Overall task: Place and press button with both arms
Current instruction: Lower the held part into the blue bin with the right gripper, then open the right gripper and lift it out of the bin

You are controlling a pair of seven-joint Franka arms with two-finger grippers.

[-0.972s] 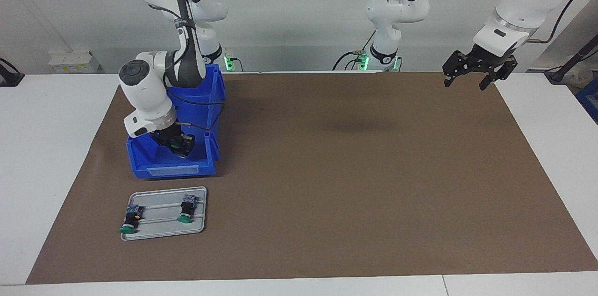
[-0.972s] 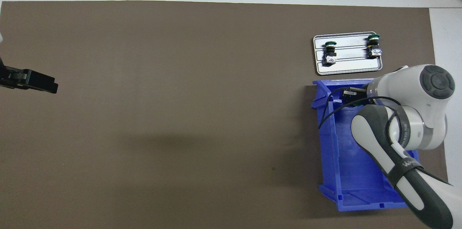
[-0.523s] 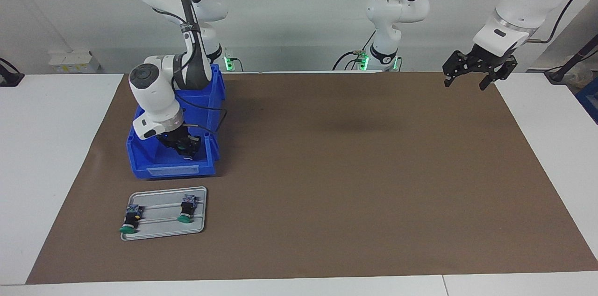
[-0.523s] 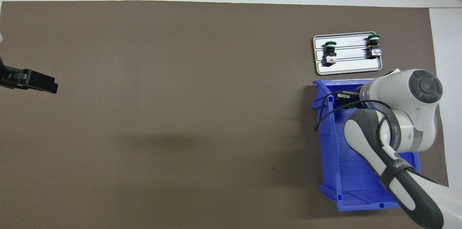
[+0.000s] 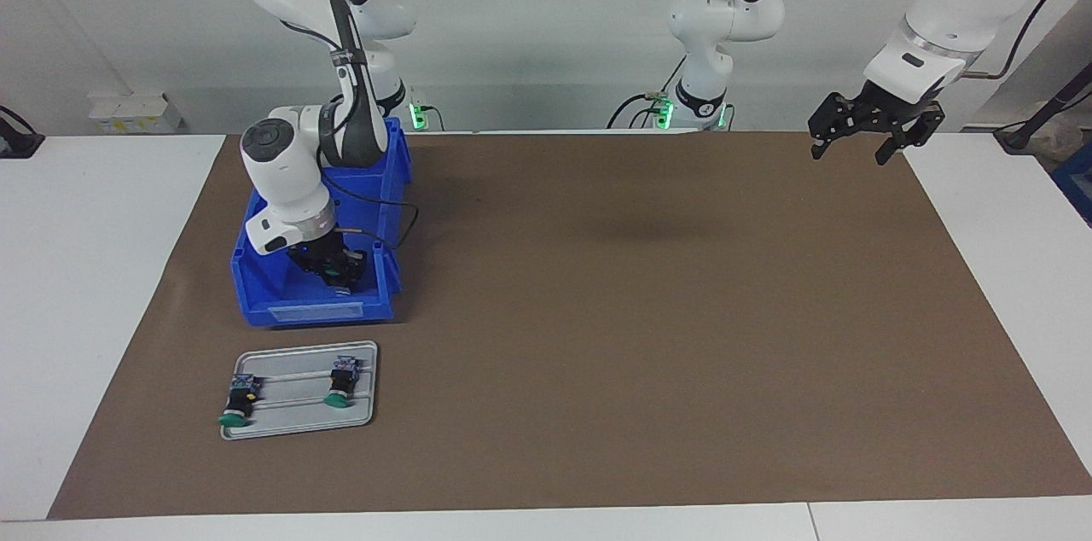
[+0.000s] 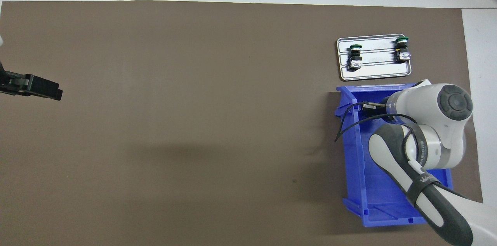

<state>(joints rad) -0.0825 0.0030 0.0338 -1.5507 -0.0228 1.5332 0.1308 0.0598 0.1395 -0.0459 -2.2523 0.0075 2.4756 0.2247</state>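
My right gripper (image 5: 333, 272) hangs low inside the blue bin (image 5: 316, 315), at the bin's end farthest from the robots. It is shut on a button, which the black fingers almost wholly hide. In the overhead view the right gripper (image 6: 369, 107) shows only as a dark tip under the white wrist. Two more green-capped buttons (image 5: 241, 400) (image 5: 343, 383) lie on their sides on a grey tray (image 5: 299, 423), just farther from the robots than the bin. My left gripper (image 5: 850, 153) waits open in the air over the mat's corner at the left arm's end.
The bin (image 6: 351, 153) and the tray (image 6: 374, 76) sit close together at the right arm's end of the brown mat. A black cable loops from the right wrist over the bin's side wall. White table borders the mat on all sides but the robots'.
The right arm has lowered and swung its wrist a little toward the middle of the bin, gripper still shut. The left arm has not moved.
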